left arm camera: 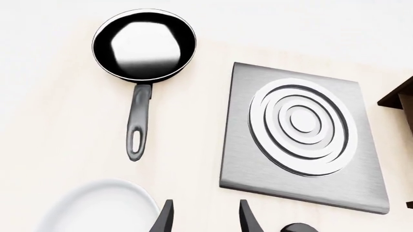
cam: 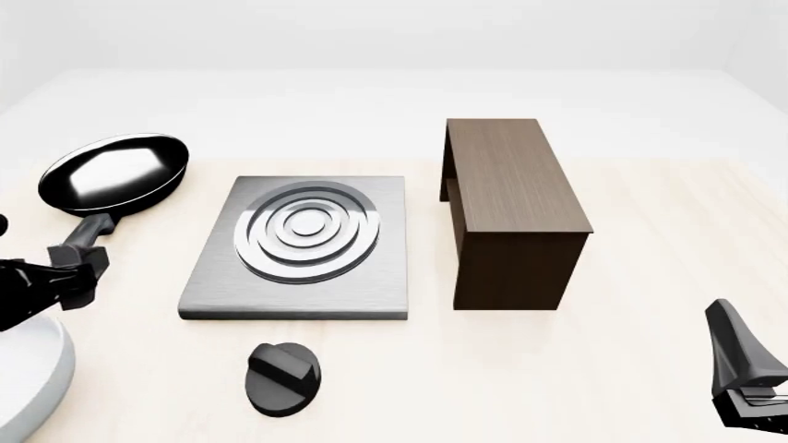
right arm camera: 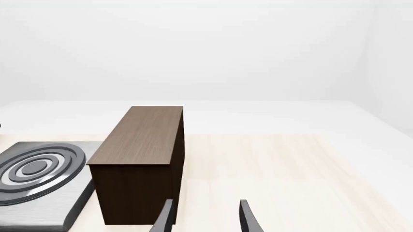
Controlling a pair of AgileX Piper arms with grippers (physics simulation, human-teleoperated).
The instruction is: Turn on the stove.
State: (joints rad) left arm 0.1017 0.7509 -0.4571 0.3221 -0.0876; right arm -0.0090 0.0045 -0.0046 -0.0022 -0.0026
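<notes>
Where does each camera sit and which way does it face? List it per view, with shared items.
Front: fixed above the arms' side, facing forward and down at stove, knob, pan, cabinet; both arms at the edges.
Left wrist: behind the left gripper, looking down on pan, stove, plate; fingertips show.
Right wrist: behind the right gripper, low, facing cabinet and the stove's edge; fingertips show.
Shared: all three show the stove.
</notes>
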